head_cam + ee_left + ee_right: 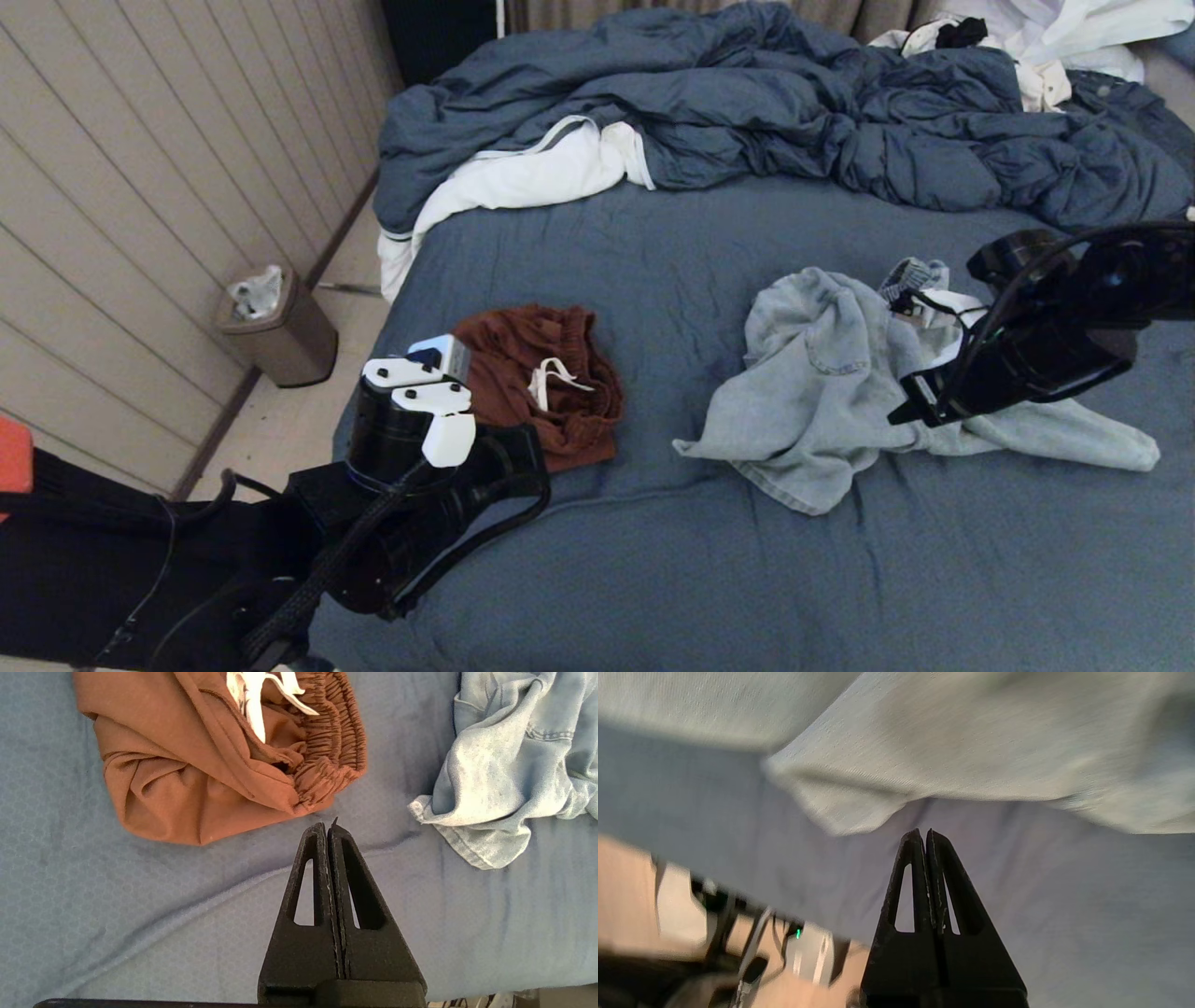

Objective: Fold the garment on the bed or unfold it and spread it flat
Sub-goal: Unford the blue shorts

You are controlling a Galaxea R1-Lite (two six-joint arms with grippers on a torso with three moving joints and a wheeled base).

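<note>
We see the head view in dim, flat indoor light; the bed reads dull slate, with soft shadows in the folds of the duvet at its far end and the brightest patch on the white linens beside that duvet. The left wrist view is brighter and sharp across the sheet. The right wrist view is smeared with motion blur: the pale denim above the sheet lacks crisp edges, and the floor beyond the bed's edge is streaked.
</note>
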